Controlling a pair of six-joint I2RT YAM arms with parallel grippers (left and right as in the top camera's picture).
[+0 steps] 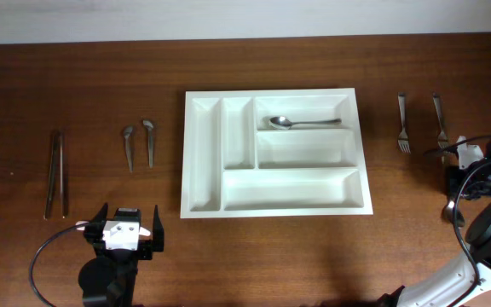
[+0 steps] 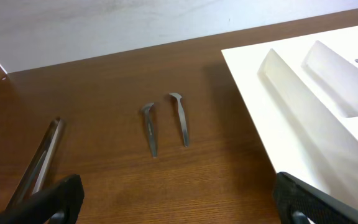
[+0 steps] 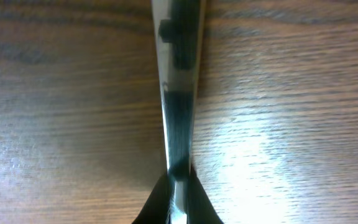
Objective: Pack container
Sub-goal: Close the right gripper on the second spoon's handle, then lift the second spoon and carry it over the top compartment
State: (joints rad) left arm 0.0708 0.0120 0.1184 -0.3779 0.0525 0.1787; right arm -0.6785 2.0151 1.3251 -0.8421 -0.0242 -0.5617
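L grip spread wide, hovering | R grip pinched on metal utensil | container held 1 spoon, top-right slot

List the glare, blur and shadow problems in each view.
Overhead: sharp, evenly lit, the large white rectangular plastic cutlery tray not washed out. Left wrist: left gripper's black fingers at the bottom corners blurred. Right wrist: glare whitens the brown wooden table; central dark strip out of focus.
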